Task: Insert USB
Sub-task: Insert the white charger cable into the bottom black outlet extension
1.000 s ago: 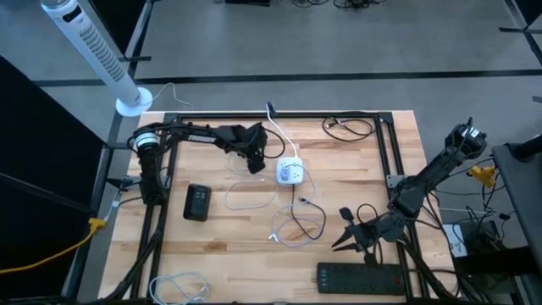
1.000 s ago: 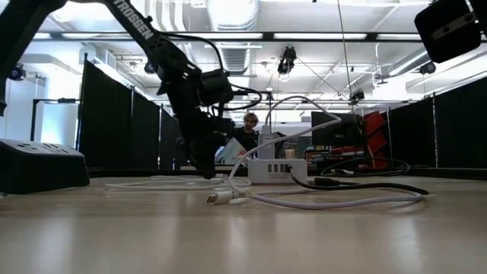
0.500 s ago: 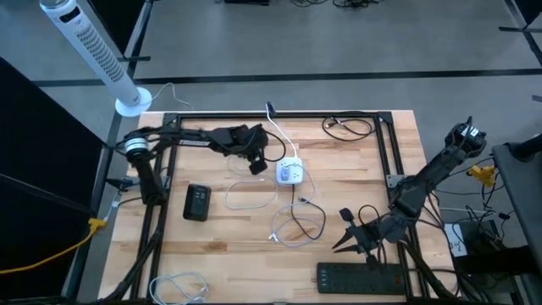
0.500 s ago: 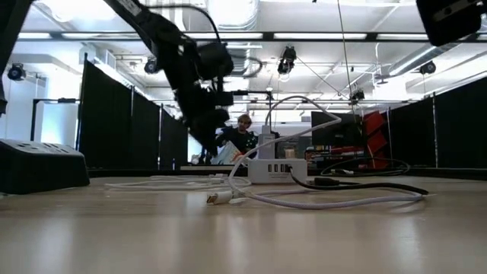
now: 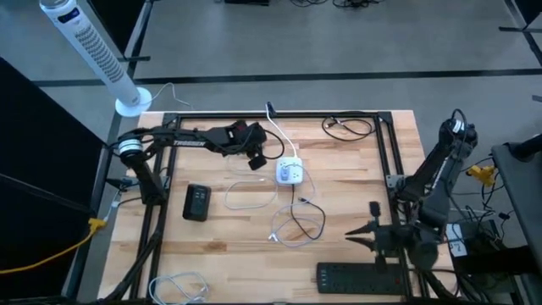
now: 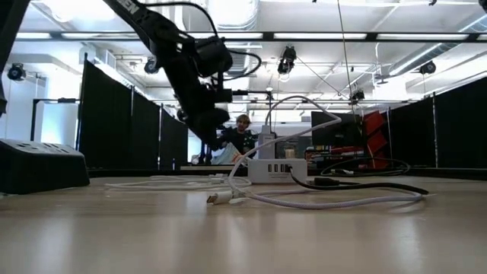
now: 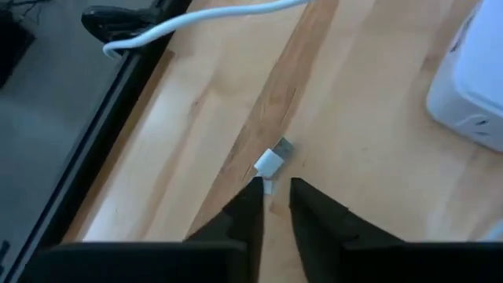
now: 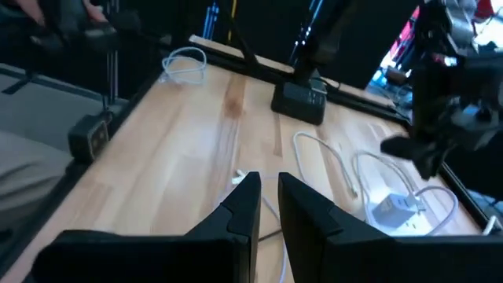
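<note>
My left gripper is over the table's far middle, just left of the white USB charger hub. It is raised above the wood in the low view and slightly open over a small white USB plug. The hub rests flat on the table, its ports facing the low camera. More white cable lies in loops, with loose plug ends near the middle. My right gripper is at the near right, shut and empty. My left gripper is empty, and the white USB plug lies on the wood below the two fingertips. The fingers slant down from the table's left. The plug's metal end points toward the hub.
A black box lies at the left. A black power strip lies at the near right edge. A black cable curls mid-table and another lies at the far right. A white cable bundle lies near left. A person shows behind the table.
My left gripper has risen from the table top to well above it, staying just left of the hub. My right arm has swung toward the table's right edge, carrying its gripper a little that way.
</note>
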Motion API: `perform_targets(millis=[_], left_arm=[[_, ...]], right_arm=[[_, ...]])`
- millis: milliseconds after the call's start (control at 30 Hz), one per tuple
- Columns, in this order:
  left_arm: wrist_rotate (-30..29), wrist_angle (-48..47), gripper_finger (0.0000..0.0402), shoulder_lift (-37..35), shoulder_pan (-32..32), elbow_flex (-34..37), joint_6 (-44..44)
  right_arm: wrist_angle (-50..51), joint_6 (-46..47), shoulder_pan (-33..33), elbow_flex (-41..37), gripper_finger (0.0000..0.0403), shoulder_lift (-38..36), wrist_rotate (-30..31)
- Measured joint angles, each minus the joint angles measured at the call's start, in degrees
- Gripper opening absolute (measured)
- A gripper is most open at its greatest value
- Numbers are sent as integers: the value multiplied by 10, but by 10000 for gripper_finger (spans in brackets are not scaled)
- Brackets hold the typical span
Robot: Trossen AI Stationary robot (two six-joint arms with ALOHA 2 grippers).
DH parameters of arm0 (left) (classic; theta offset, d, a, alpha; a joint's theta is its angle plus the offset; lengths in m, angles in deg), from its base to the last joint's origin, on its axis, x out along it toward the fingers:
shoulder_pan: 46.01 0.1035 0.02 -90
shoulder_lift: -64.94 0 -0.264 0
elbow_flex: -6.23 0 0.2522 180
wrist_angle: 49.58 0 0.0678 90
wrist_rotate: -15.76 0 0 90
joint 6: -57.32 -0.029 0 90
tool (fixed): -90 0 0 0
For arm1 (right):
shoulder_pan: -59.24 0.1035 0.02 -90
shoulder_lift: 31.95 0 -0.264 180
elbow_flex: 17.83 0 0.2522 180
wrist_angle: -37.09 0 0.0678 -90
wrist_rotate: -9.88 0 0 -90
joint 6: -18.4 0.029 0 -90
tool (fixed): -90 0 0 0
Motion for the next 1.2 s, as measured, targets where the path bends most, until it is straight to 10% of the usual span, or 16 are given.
perform_targets(millis=[467, 800, 1200], left_arm=[[-39, 36, 211, 118, 61, -2, 15], [-24, 24, 15, 106, 39, 1, 5], [-45, -24, 0, -70, -74, 3, 15]], right_arm=[[12, 20, 21, -1, 32, 0, 9], [27, 30, 21, -1, 32, 0, 8], [26, 36, 17, -20, 32, 13, 10]])
